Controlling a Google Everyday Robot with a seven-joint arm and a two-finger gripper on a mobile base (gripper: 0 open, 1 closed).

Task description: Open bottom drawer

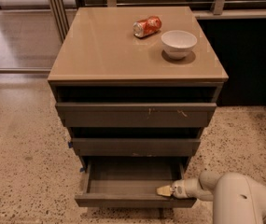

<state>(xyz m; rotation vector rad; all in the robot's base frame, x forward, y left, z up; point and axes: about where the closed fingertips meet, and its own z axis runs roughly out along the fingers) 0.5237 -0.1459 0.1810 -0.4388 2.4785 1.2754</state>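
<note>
The bottom drawer of the tan-topped cabinet stands pulled out toward me, showing a shallow grey box that holds nothing. Its slim dark grey front runs along the lowest edge. My gripper reaches in from the lower right on a white arm. Its pale tip sits inside the drawer at the right end, right behind the front panel. The two upper drawer fronts are closed.
A tipped orange can and a white bowl sit on the cabinet top. Speckled floor lies to the left and front. A dark counter base stands behind on the right, glass doors at back left.
</note>
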